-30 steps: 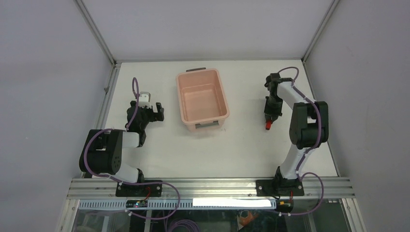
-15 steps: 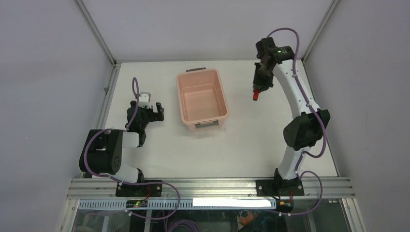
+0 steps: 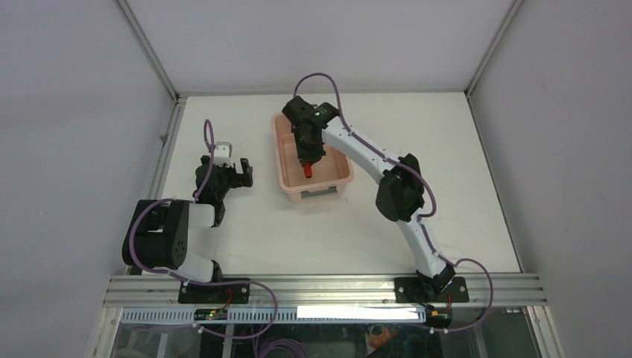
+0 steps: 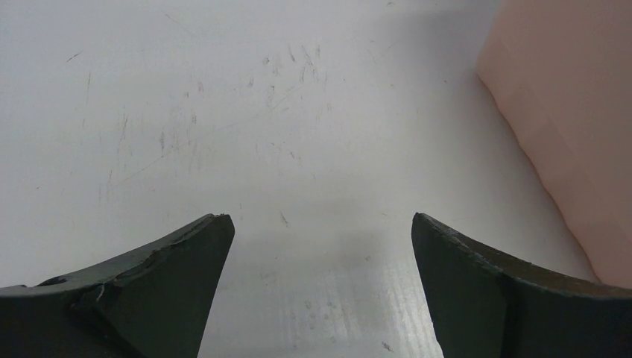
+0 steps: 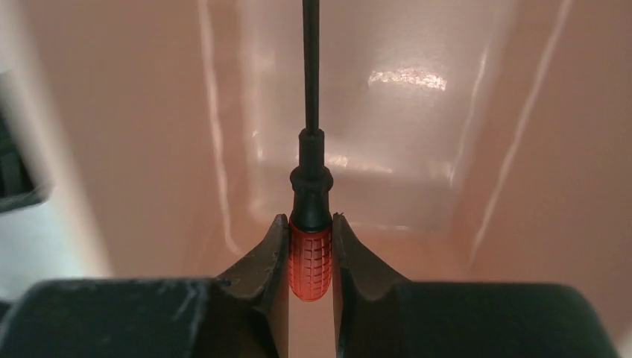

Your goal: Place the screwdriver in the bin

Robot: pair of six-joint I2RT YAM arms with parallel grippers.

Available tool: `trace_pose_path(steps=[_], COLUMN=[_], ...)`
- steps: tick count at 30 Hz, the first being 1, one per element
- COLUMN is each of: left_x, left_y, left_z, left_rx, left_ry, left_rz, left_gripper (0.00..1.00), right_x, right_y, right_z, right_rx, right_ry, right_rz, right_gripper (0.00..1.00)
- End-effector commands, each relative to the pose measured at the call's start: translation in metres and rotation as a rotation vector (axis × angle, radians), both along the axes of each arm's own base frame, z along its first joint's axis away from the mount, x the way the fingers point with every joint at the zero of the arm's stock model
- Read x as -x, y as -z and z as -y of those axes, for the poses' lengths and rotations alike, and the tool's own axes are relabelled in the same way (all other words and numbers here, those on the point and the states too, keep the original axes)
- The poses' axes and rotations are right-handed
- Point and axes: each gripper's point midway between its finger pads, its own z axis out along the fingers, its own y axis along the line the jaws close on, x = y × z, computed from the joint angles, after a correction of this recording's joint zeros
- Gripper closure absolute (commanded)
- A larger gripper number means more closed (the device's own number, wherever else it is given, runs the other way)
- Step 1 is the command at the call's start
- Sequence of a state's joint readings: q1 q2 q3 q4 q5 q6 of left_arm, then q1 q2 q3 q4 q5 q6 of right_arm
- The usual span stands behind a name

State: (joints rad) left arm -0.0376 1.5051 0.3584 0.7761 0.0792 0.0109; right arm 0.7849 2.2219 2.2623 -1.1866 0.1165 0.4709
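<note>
Right tool (image 5: 309, 221) is swinging left, now hovering over the bin (image 3: 278, 153), clamping the screwdriver (image 5: 311, 262) handle. Risk: dropping from height, the screwdriver may be bouncing out.

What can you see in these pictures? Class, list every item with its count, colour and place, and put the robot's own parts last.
screwdriver: one, red handle and dark shaft, held over the bin's inside
bin: one, salmon-pink, far middle of the table
table: one, white, under everything
left gripper: one, black, open, low over the table left of the bin
right gripper: one, black, shut on the screwdriver's handle
cables: several, purple, along both arms
</note>
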Motion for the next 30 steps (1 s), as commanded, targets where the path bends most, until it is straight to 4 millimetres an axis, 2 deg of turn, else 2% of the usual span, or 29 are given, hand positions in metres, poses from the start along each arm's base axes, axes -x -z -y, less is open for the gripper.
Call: trace_pose_path(steps=[1, 3, 7, 11, 14, 16, 19, 22, 26, 27, 28, 29, 30], left_x=[-0.010, -0.010, -0.010, -0.010, -0.010, -0.010, -0.010, -0.010, -0.010, -0.010, -0.010, -0.011, -0.010], left_y=[-0.016, -0.017, -0.016, -0.016, -0.016, -0.016, -0.016, -0.017, -0.016, -0.017, -0.016, -0.017, -0.016], left_z=[-0.001, -0.002, -0.002, -0.001, -0.002, -0.001, -0.001, -0.001, -0.001, -0.001, -0.001, -0.001, -0.001], left_rx=[0.009, 0.009, 0.009, 0.009, 0.009, 0.009, 0.010, 0.010, 0.010, 0.009, 0.009, 0.010, 0.009], left_ry=[-0.009, -0.009, -0.009, -0.009, -0.009, -0.009, -0.009, -0.009, -0.009, -0.009, -0.009, -0.008, -0.009], left_rz=[0.056, 0.058, 0.056, 0.056, 0.056, 0.056, 0.057, 0.057, 0.056, 0.057, 0.056, 0.057, 0.056], left_gripper=[0.01, 0.01, 0.01, 0.01, 0.01, 0.01, 0.01, 0.01, 0.01, 0.01, 0.01, 0.01, 0.01], right_x=[-0.015, -0.013, -0.006, -0.006, -0.006, -0.008, -0.013, -0.016, -0.014, -0.014, -0.013, -0.012, -0.011], right_y=[0.046, 0.069, 0.100, 0.117, 0.112, 0.101, 0.075, 0.038, -0.023, -0.037, -0.052, -0.066, -0.079], right_z=[0.002, 0.004, 0.010, 0.017, 0.020, 0.022, 0.025, 0.026, 0.019, 0.019, 0.021, 0.025, 0.029], right_rx=[0.065, 0.091, 0.121, 0.151, 0.159, 0.156, 0.140, 0.106, 0.013, -0.003, -0.015, -0.025, -0.033], right_ry=[0.042, 0.036, 0.038, 0.047, 0.058, 0.065, 0.071, 0.058, -0.033, -0.051, -0.067, -0.081, -0.092], right_rz=[-0.016, -0.036, -0.072, -0.081, -0.072, -0.043, 0.016, 0.075, 0.163, 0.185, 0.212, 0.238, 0.263], right_gripper=[1.00, 1.00, 1.00, 0.87, 0.62, 0.51, 0.45, 0.44, 0.40, 0.35, 0.25, 0.09, 0.02])
